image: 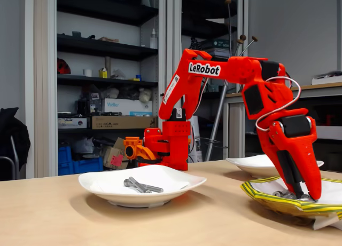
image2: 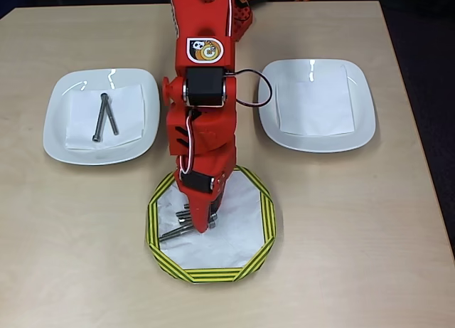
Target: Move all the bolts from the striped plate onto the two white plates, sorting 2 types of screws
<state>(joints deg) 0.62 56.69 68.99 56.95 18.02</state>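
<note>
Striped plate (image2: pixel 263 221) is sitting nearest on the counter (image2: pixel 355 235), holding a cluster of bolts (image2: pixel 174 233) at its left-centre. Gripper (image2: pixel 202 225) is reaching down into that cluster, tips among the bolts, jaws part open; cannot tell whether anything is grasped. Beyond, in the overhead view, left white plate (image2: pixel 60 122) is carrying two long bolts (image2: pixel 104 116); right white plate (image2: pixel 359 107) is lying well apart.
</note>
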